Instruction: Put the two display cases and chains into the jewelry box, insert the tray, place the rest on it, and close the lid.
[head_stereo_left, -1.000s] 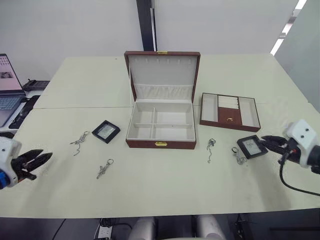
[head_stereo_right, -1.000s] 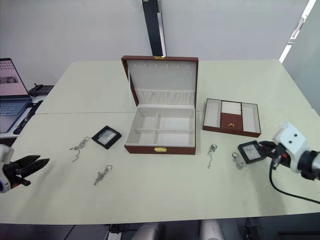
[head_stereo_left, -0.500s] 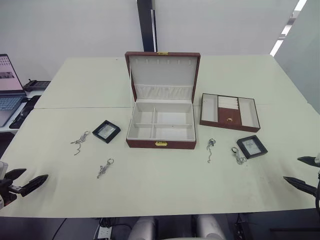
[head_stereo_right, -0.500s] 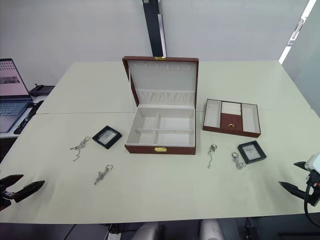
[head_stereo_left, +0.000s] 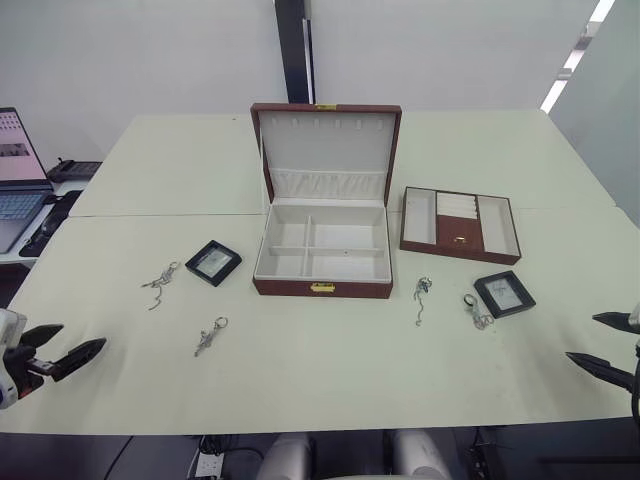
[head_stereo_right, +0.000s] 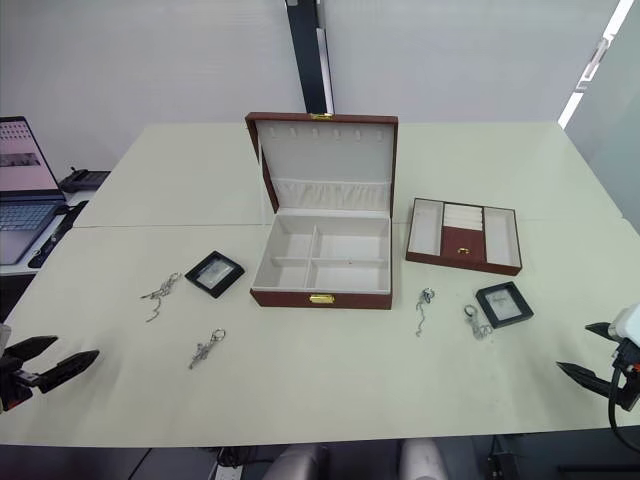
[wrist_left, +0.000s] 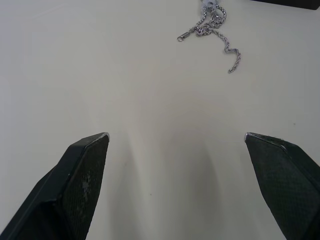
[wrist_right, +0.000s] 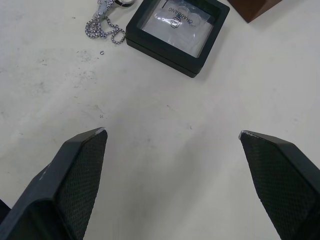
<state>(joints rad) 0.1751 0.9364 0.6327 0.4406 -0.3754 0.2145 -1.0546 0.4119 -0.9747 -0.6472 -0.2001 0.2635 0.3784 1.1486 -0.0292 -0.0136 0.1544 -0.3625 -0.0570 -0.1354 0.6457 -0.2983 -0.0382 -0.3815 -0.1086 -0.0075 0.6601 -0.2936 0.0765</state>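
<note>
Reddish-brown and glossy, the jewelry box (head_stereo_left: 322, 250) sits mid-desk with its lid (head_stereo_left: 325, 150) standing upright, cream lining and gathered pocket showing. I read the task as barely begun: the box's four cream compartments look empty. The tray (head_stereo_left: 460, 224), shallow and cream-sided with a brown middle, lies just right of the box, not yet inserted.

One display case (head_stereo_left: 212, 262), a flat black frame with a pale window, rests left of the box; the other display case (head_stereo_left: 503, 294) lies right of it, in front of the tray. Left of the box, nearer me than the case, are a thin silvery chain (head_stereo_left: 160, 281) and a ring-topped piece (head_stereo_left: 209, 336). Right of the box lie another slim chain (head_stereo_left: 421, 297) and a beaded clump (head_stereo_left: 474, 311) touching or nearly touching the right case; I can't tell which.

My left gripper (head_stereo_left: 58, 353) hovers well left of the box, fingers spread and holding nothing. My right gripper (head_stereo_left: 612, 345) hangs well right of it, fingers likewise wide apart over bare desk (head_stereo_left: 330, 380).

Everything remains: cases, chains, tray, lid.
</note>
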